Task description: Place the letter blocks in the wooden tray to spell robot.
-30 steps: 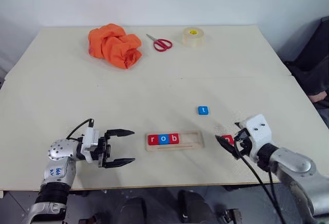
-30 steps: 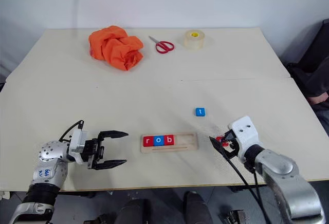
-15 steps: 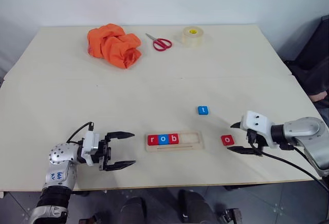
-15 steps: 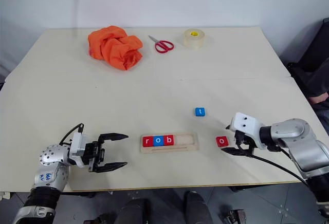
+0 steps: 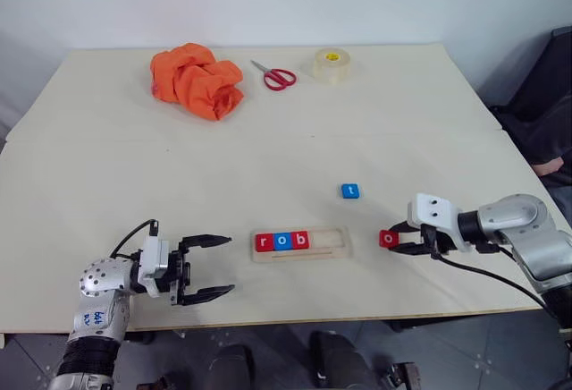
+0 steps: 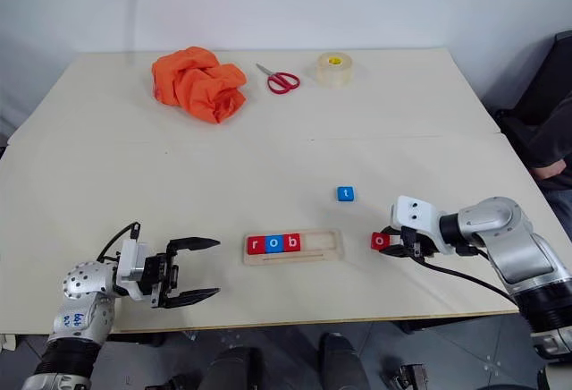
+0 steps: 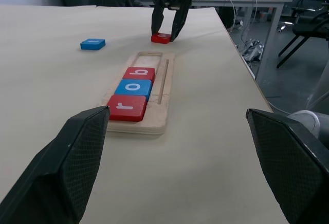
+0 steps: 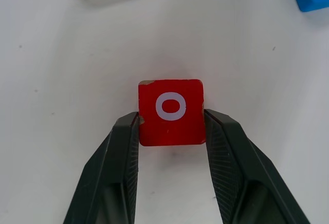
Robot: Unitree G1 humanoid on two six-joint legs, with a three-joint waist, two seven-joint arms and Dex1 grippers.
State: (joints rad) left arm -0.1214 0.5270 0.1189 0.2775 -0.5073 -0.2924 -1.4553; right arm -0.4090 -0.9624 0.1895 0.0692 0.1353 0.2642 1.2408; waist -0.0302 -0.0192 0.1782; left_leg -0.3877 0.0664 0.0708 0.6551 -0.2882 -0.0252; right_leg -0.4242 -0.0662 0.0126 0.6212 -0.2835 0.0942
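1. While three letter blocks (image 5: 282,241) reading r, o, b fill the nine-o'clock end of the wooden tray (image 5: 301,244), its three-o'clock end is bare; the tray lies near the front edge of the tabletop (image 5: 268,139).
2. At three o'clock from the tray, apart from it, the red o block (image 8: 170,111) sits flat on the tabletop, letter up.
3. Both fingers of the right tool (image 8: 171,131) press the red o block's two opposite sides, pinching it; the tool reaches in from three o'clock.
4. At about one o'clock from the tray lies the blue t block (image 5: 349,191), free on the tabletop and apart from the red o block.
5. At nine o'clock from the tray, the left tool (image 5: 207,268) points toward it with its fingers spread wide around nothing, well short of the tray's end.
6. Far off at about eleven o'clock lies a crumpled orange cloth (image 5: 197,79); at twelve o'clock are red-handled scissors (image 5: 276,75), and just past them toward one o'clock a roll of clear tape (image 5: 332,64).
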